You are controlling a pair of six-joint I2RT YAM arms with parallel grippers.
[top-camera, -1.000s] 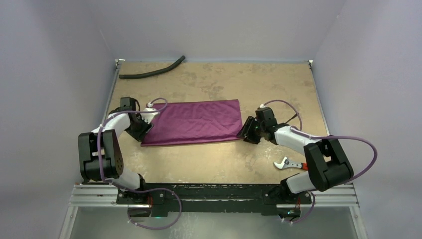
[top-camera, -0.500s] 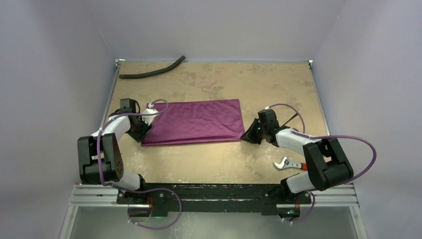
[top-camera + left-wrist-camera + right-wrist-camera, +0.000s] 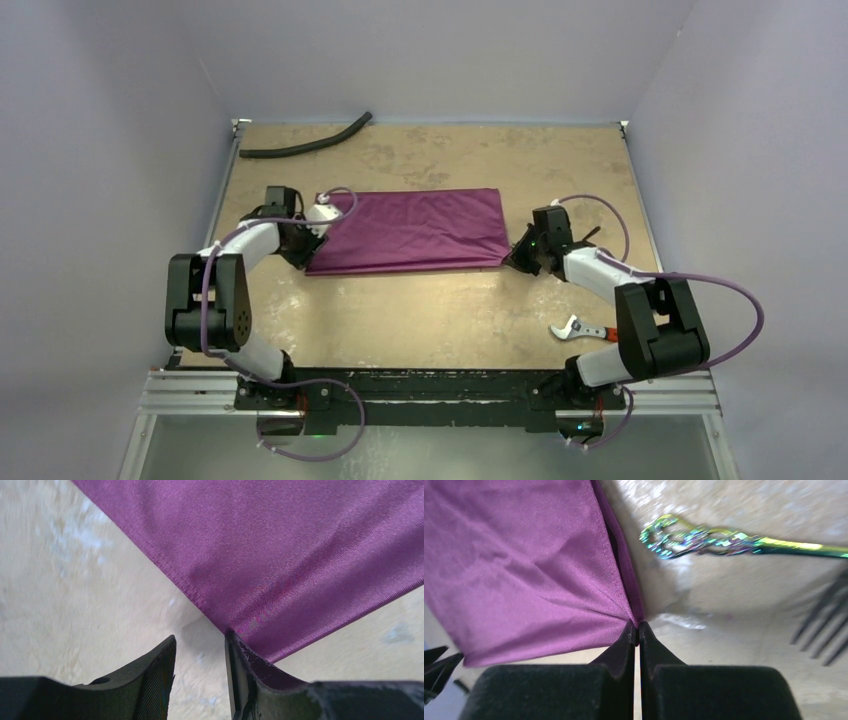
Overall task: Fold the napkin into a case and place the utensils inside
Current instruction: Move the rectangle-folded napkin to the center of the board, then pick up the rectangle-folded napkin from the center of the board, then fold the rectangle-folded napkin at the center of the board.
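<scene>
The napkin point(image 3: 415, 230) lies flat on the worktop point(image 3: 430, 310), long axis left-to-right between the arms; right pincer point(image 3: 638, 626) is clenched on its near right corner, left pincer point(image 3: 200, 637) stands parted, gripping nothing, at its near left corner.

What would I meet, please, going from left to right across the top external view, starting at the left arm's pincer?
left pincer → napkin → right pincer → red-handled wrench
</scene>
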